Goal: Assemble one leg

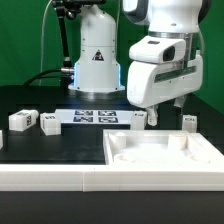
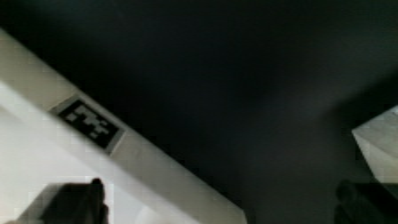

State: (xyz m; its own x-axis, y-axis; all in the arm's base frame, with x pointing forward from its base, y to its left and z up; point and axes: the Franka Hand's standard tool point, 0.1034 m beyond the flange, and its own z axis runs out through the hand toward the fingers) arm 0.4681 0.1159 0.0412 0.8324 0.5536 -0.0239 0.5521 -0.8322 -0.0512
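Note:
Several small white legs with marker tags stand on the black table in the exterior view: two at the left [image 1: 20, 121] [image 1: 49, 123], one [image 1: 138, 119] just left of the gripper and one [image 1: 188, 121] right of it. My gripper [image 1: 160, 110] hangs open and empty above the table, between those last two legs and behind the large white tray-like piece [image 1: 165, 150]. In the wrist view the gripper [image 2: 217, 205] shows two dark fingertips [image 2: 71, 205] far apart with nothing between them. A white part with a marker tag [image 2: 86, 122] lies beside one fingertip; I cannot tell which part it is.
The marker board [image 1: 92, 116] lies flat in front of the robot base [image 1: 97, 60]. A long white wall [image 1: 60, 178] runs along the front. A pale edge [image 2: 377, 140] shows at the other side of the wrist view.

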